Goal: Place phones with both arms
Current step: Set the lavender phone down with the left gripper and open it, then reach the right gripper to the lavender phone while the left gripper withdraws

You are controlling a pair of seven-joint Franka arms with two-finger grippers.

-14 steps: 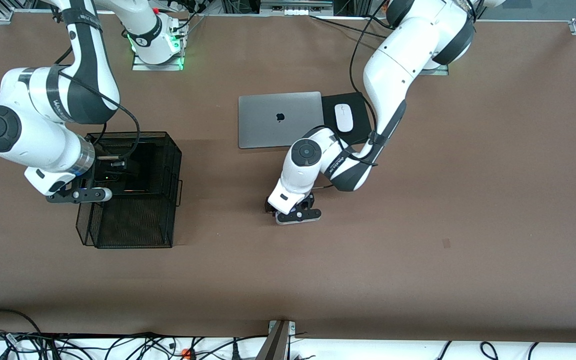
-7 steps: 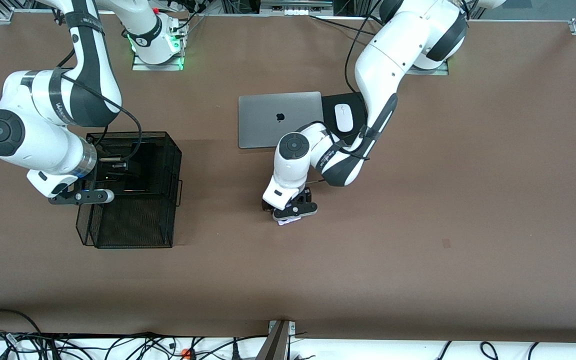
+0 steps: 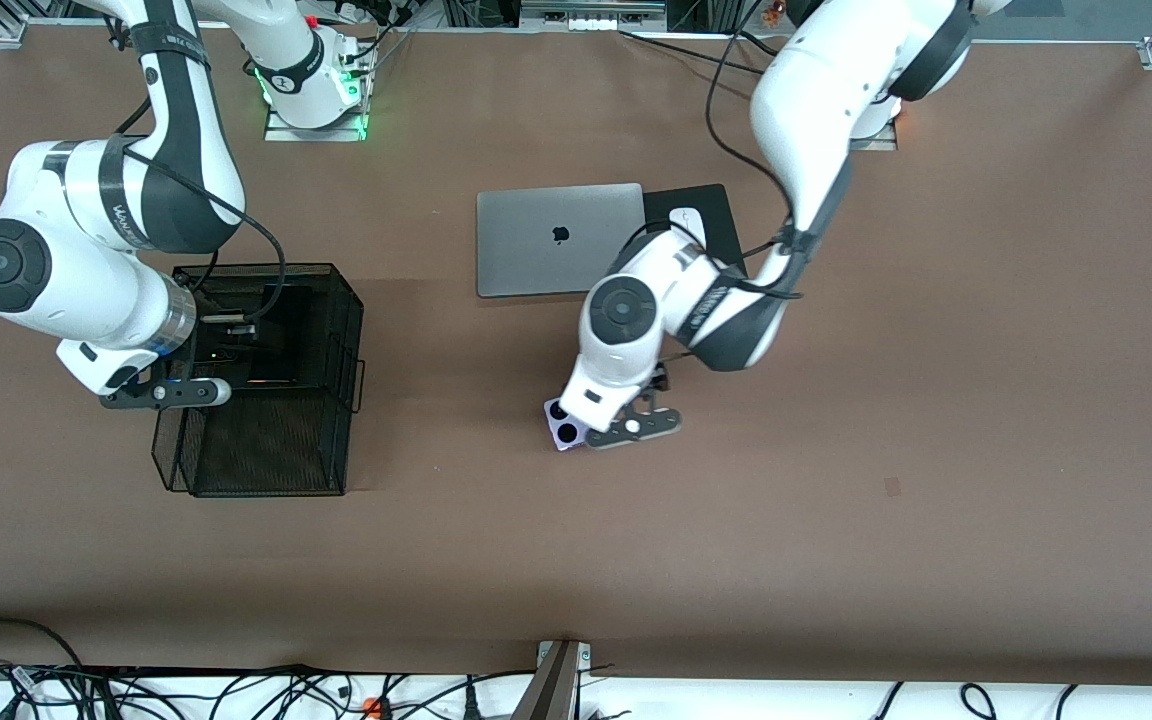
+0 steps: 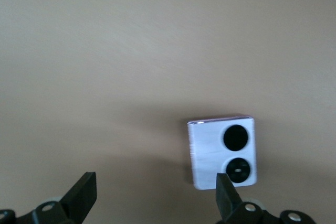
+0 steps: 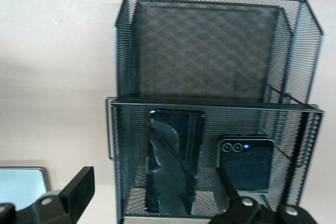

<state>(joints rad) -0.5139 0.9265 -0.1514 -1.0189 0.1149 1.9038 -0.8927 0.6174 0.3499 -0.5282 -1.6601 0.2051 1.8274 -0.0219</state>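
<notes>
near the middle of the surface, nearer the front camera than the silver laptop, the pale lilac phone lies flat with its two black circles facing up. the left claw hangs low just beside it, toward the left arm's end of the surface; both fingers are spread to full width and nothing is between them. in the left wrist view the phone sits off the claw's centreline, close to one finger.

recommended procedure for the step in hand, judged to be the left claw leaving the lilac phone for the right claw to pick up:
- shift the left claw clear of the phone, toward the left arm's end of the surface.
- align the right claw's fingers across the phone's shorter width.
- descend until the tips reach the surface level, then close on the side edges.
- lift straight up before any travel; a thin flat body is likely to slip if caught by one corner.

the black mesh basket, toward the right arm's end of the surface from the laptop, already holds the long black slab phone and the small squarish black phone in its farther compartment. the right claw waits over the basket, fingers fully apart and empty.

the white mouse rests on a black pad beside the laptop.
</notes>
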